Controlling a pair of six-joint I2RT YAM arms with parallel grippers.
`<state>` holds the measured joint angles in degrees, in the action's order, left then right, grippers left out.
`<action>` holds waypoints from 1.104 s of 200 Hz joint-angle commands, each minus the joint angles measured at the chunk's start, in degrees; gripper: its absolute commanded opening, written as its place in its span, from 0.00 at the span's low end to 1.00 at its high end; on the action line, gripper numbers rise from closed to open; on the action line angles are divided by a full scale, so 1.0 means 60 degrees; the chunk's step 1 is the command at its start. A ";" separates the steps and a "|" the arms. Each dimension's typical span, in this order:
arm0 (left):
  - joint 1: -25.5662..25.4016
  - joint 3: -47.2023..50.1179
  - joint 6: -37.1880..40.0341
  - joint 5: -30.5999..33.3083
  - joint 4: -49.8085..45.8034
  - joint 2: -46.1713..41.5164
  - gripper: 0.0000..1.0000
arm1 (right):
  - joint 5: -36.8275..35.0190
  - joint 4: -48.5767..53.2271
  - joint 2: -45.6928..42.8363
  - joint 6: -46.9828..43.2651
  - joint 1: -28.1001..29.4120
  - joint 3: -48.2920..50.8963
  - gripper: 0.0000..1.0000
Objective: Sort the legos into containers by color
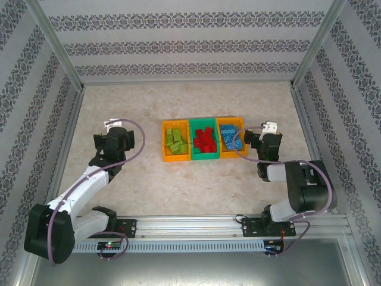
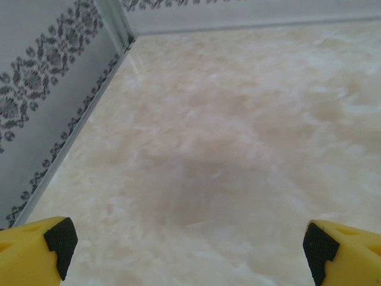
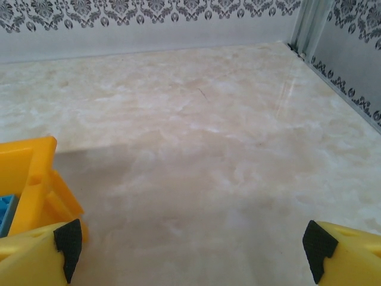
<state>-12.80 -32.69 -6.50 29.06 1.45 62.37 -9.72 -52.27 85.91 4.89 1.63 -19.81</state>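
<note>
Three joined bins stand mid-table. The left orange bin [image 1: 165, 143] holds lime green legos [image 1: 175, 140]. The green middle bin [image 1: 191, 140] holds red legos [image 1: 205, 140]. The right orange bin [image 1: 237, 123] holds blue legos [image 1: 230, 136]. My left gripper [image 1: 111, 125] hangs open to the left of the bins, with bare table between its yellow fingers [image 2: 36, 247]. My right gripper [image 1: 268, 128] is open just right of the bins, also holding nothing. In the right wrist view the right orange bin's corner [image 3: 36, 179] and a blue lego [image 3: 7, 211] sit at the left edge.
Patterned walls with metal posts [image 1: 56, 44] enclose the table on three sides. A metal rail [image 1: 202, 223] runs along the near edge where the arm bases sit. Bare marble-look tabletop [image 1: 196, 101] lies behind the bins and on both sides.
</note>
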 commanded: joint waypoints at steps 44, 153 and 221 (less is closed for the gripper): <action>0.0796 0.1385 0.0317 0.0182 0.4503 0.2271 0.99 | 0.0447 -0.0020 0.0090 -0.0404 0.0007 -0.0272 0.98; 0.2035 0.1157 0.0350 -0.3008 0.6488 0.3885 0.99 | 0.0446 0.0011 0.0087 -0.0444 0.0036 -0.0272 0.98; 0.2030 0.1604 0.0937 -0.4378 0.7891 0.4502 0.99 | 0.0418 0.0025 0.0087 -0.0460 0.0029 -0.0290 0.98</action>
<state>-1.37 -22.37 -2.90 6.33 44.58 88.73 -8.08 -51.62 86.15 2.94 1.65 -20.53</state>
